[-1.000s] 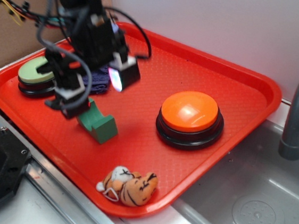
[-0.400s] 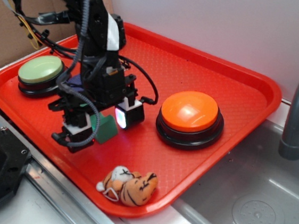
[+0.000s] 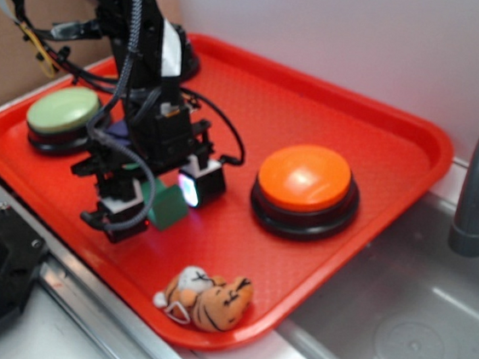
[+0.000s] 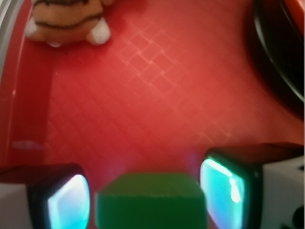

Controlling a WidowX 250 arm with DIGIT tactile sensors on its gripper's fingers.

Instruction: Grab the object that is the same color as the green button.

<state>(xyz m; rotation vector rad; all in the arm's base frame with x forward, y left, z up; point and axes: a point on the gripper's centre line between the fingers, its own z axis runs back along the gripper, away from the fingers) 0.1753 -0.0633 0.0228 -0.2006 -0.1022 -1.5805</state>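
Tiger plush (image 3: 204,298) lies nearest, at the lower middle of the red tray (image 3: 379,151). Behind it, left of centre, the pincer (image 3: 160,201) stands spread, its glowing pads on either side of the dark green block (image 3: 168,205) without clearly touching it. That block looks light, rigid and fairly smooth; its flat side faces suit a squeeze. Farther off sit the orange button (image 3: 304,180) and, upper left, the green button (image 3: 62,110).

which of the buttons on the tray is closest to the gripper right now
The orange button, just to the right of the gripper. The pale green button sits farther off to the upper left.
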